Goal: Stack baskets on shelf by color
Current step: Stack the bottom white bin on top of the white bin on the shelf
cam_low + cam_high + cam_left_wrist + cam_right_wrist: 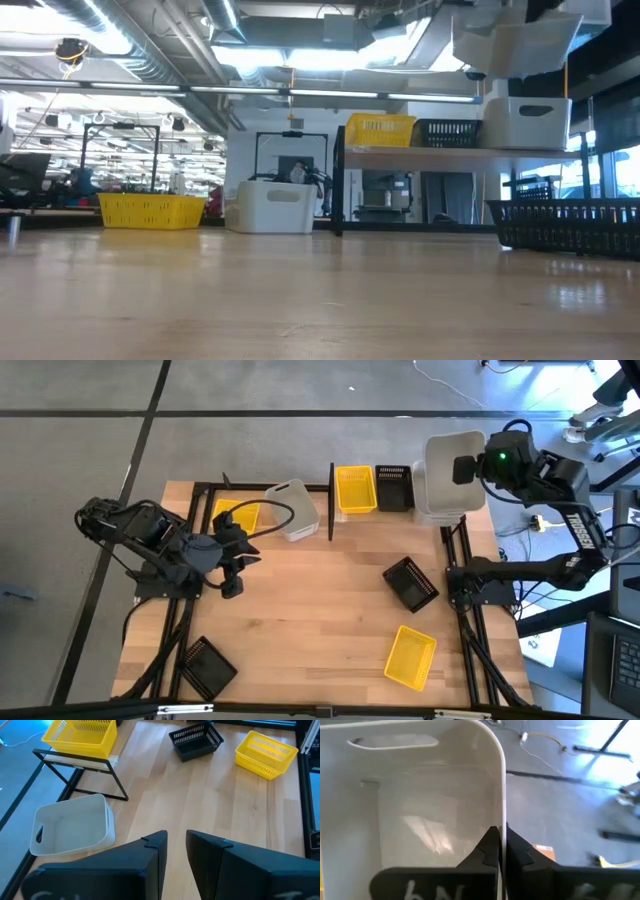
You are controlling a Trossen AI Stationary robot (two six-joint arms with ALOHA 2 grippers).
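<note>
My right gripper: pinched on the wall of a whitish basket, held above the shelf's end (over another whitish basket)
My left gripper: fingers slightly apart; empty; waiting over the table's left

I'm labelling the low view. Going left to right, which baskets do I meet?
Yellow basket on the table → white basket on the table → yellow basket on the shelf → black basket on the shelf → white basket on the shelf, with the held white basket above it → black basket at the right edge.

Yellow baskets, black slatted baskets, whitish-grey baskets, light wood shelf, dark grippers.
</note>
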